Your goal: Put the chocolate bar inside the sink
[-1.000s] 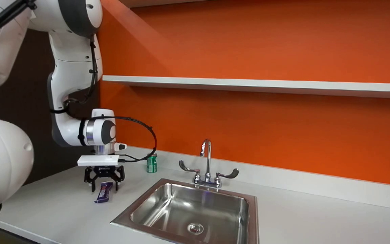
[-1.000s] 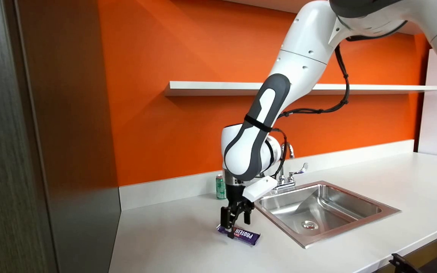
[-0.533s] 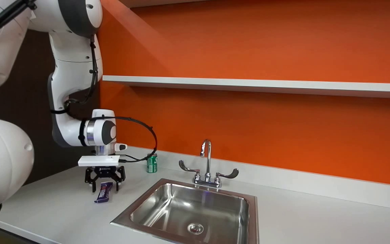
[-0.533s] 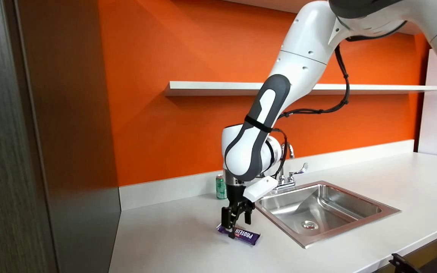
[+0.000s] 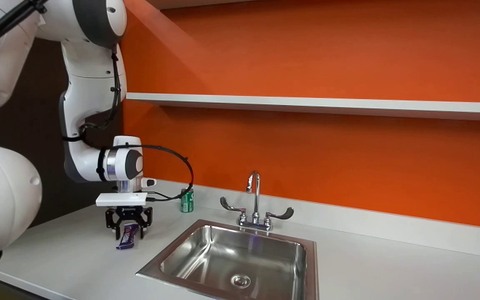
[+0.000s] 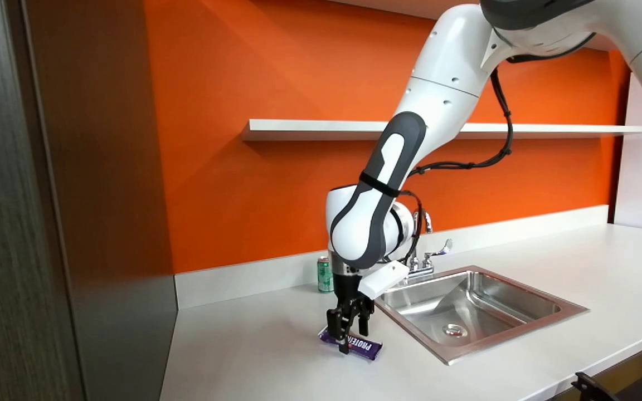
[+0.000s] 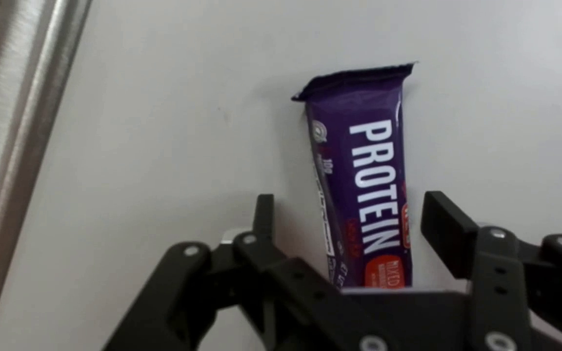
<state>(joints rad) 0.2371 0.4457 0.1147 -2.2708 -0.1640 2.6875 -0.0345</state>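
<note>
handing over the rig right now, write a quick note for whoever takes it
Gripper: open, lowered around the chocolate bar; jaws stand either side of it, with gaps showing on both sides in the wrist view.
Chocolate bar: lying on the counter, beside the sink, not in it.
Green can: upright farther back on the counter, not part of this job.
Done: gripper lined up over the bar; no grasp yet.
Left: close on the bar, lift, carry over the sink's rim, release inside.
</note>
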